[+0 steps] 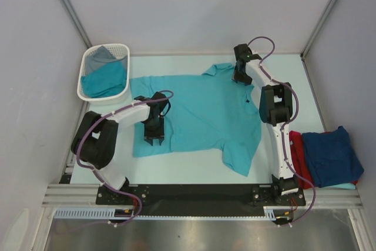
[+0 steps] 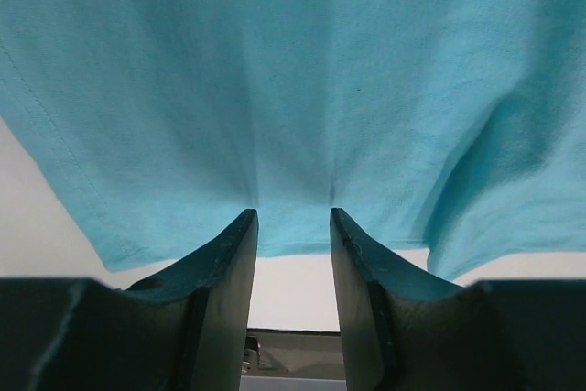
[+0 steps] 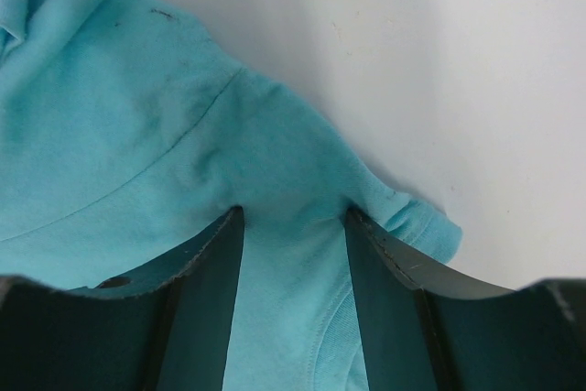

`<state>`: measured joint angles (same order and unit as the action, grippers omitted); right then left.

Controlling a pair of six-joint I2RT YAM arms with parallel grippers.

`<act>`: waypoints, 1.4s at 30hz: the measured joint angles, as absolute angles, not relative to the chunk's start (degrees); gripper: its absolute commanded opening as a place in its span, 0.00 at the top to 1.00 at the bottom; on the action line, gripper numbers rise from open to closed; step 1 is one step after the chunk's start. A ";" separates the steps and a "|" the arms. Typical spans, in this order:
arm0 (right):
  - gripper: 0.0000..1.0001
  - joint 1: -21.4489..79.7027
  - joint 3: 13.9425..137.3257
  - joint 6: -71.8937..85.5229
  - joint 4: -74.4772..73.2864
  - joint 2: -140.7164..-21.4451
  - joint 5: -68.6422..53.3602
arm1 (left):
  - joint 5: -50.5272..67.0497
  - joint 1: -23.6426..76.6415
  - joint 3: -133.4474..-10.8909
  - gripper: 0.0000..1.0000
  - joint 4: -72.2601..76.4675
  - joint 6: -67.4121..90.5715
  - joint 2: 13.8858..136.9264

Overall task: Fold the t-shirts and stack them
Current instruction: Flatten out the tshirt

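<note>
The left gripper point(image 2: 293, 217), jaws apart, presses the teal t-shirt point(image 1: 200, 116) at its near edge. The cloth runs lengthwise across the table beyond its tips. Farther off, the right gripper point(image 3: 293, 215), likewise spread, straddles the far shoulder point(image 3: 366, 217).

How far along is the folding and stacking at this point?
Done: a navy shirt lies folded on a red shirt at the right. In hand: the teal shirt lies spread flat, unfolded, with the left hand at its near edge and the right hand at a shoulder, both open. Left: more shirts wait in the basket.
</note>
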<state>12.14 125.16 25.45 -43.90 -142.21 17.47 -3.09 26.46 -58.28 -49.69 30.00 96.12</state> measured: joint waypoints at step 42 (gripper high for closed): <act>1.00 10.04 125.16 27.66 -45.25 -142.21 20.53 | 1.80 27.03 -56.58 0.94 -47.13 29.95 97.19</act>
<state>10.04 125.16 27.66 -45.25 -142.21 20.53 1.80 27.03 -56.58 -47.13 29.95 97.19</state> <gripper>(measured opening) 0.010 0.065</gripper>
